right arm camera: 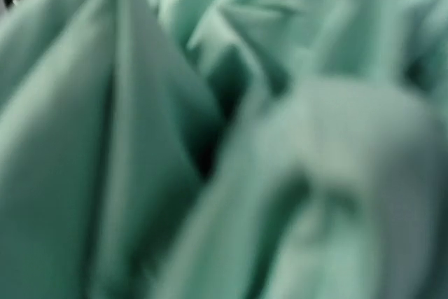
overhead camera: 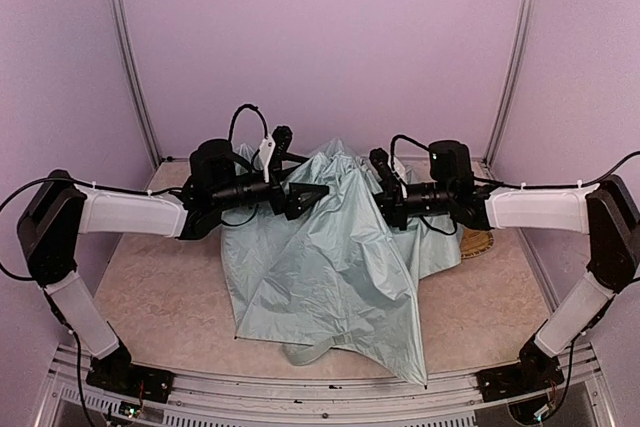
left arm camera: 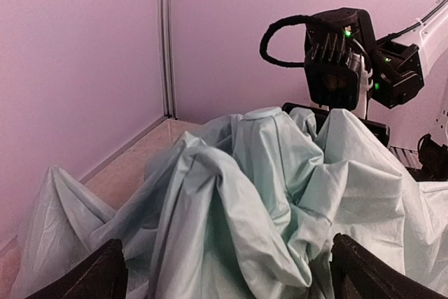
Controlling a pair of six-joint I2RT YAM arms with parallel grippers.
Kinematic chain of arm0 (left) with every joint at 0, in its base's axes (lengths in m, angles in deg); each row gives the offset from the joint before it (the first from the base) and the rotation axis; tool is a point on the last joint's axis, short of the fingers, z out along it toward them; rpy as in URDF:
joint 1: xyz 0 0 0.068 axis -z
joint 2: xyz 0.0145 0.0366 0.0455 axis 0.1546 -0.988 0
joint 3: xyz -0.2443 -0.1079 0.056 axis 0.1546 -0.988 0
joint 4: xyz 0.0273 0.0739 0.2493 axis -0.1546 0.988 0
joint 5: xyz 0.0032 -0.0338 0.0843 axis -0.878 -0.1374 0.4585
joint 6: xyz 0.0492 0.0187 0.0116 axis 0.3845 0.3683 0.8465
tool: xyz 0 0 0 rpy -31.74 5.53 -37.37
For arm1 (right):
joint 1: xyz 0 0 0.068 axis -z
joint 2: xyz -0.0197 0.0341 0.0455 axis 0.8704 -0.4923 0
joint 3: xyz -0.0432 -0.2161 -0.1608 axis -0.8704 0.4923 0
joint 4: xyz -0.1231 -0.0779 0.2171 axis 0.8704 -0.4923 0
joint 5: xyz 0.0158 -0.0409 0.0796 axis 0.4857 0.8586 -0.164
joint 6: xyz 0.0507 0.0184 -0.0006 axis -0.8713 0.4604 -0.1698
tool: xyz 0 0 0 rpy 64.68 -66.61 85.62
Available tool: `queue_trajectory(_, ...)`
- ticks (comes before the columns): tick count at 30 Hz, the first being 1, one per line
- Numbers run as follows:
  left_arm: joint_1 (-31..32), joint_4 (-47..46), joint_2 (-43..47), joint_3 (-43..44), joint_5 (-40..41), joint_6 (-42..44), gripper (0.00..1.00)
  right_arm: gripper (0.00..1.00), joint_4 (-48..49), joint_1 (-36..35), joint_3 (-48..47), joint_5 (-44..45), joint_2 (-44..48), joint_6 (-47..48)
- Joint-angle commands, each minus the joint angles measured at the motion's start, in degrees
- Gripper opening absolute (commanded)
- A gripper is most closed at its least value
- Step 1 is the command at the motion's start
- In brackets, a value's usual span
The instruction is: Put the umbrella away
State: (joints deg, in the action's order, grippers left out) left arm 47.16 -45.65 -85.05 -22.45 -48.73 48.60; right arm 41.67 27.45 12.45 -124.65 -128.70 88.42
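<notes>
The umbrella (overhead camera: 330,267) lies collapsed in the middle of the table, a crumpled heap of pale mint-green fabric. A fabric strap (overhead camera: 320,347) trails near the front edge. My left gripper (overhead camera: 308,195) reaches into the heap from the left. In the left wrist view it (left arm camera: 231,278) is open, its dark fingertips (left arm camera: 98,274) wide apart with folds of the umbrella (left arm camera: 280,173) between them. My right gripper (overhead camera: 385,202) presses into the fabric from the right. The right wrist view shows only blurred green cloth (right arm camera: 210,138), and the fingers are hidden.
A woven straw tray (overhead camera: 478,242) peeks out behind the umbrella's right edge, under the right arm. The right arm's wrist (left arm camera: 343,61) faces the left wrist camera across the heap. Purple walls with metal posts (overhead camera: 130,77) enclose the beige table (overhead camera: 160,297).
</notes>
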Motion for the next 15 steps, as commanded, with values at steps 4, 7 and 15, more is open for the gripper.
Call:
queue_trajectory(4, -0.32, 11.32, 7.97, -2.22, 4.62, 8.03, 0.99, 0.16, 3.28, 2.12, 2.83, -1.14, -0.68, -3.93)
queue_trajectory(7, 0.65, 12.69, 12.58, -4.69, 8.2, 9.76, 0.99, 0.14, 4.36, 2.76, 2.81, -1.06, -1.48, -4.84)
queue_trajectory(15, 7.79, 36.97, 22.43, -4.85, 26.38, -1.05, 0.86, 0.14, 4.43, 3.09, 0.99, 0.03, -3.03, -5.57)
